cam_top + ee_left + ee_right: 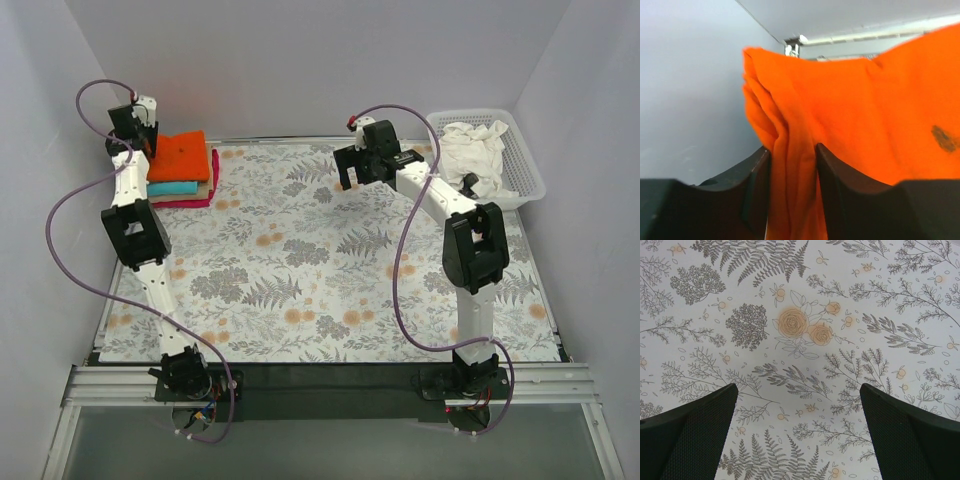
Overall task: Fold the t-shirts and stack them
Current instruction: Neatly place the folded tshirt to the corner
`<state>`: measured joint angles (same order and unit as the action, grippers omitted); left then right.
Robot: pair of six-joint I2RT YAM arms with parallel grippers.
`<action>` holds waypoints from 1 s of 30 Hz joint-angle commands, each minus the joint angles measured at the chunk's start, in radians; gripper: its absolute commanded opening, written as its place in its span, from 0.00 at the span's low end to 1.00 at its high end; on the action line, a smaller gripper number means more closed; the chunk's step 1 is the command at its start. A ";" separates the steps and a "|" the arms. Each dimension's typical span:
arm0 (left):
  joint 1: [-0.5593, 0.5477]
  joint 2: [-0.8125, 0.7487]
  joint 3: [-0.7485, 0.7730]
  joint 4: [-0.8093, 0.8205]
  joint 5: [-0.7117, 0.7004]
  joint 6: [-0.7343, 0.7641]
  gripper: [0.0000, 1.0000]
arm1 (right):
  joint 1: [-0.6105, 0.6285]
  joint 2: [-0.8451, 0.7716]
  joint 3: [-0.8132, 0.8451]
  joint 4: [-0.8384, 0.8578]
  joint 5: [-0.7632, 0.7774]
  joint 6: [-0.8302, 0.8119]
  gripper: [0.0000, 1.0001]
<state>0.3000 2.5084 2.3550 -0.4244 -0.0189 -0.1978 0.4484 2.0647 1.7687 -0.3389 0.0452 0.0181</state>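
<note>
A folded bright orange t-shirt (180, 155) tops a stack at the far left, with a teal t-shirt (172, 187) and a crimson t-shirt (188, 202) under it. My left gripper (141, 143) is at the stack's left edge. In the left wrist view it (791, 150) is opening around a bunched fold of the orange t-shirt (850, 115). My right gripper (350, 178) hangs open and empty above the floral cloth; it also shows in the right wrist view (797, 387). A crumpled white t-shirt (472, 150) lies in the basket.
The grey floral cloth (320, 260) with orange blossoms covers the table. The white lattice basket (527, 165) stands at the far right corner. White walls close in on the left, back and right. Purple cables loop off both arms.
</note>
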 commanded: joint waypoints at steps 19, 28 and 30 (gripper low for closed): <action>0.099 -0.319 -0.157 -0.289 0.203 -0.426 0.49 | 0.006 -0.118 -0.100 0.029 -0.038 -0.014 0.98; 0.105 -0.439 -0.379 -0.300 0.087 -0.546 0.47 | 0.004 -0.127 -0.110 0.032 -0.038 -0.014 0.98; 0.105 -0.451 -0.421 -0.289 0.062 -0.557 0.47 | 0.004 -0.126 -0.110 0.034 -0.038 -0.014 0.98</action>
<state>0.3981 2.2002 1.9617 -0.7162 0.1036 -0.7052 0.4484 1.9896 1.6707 -0.3389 0.0177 0.0177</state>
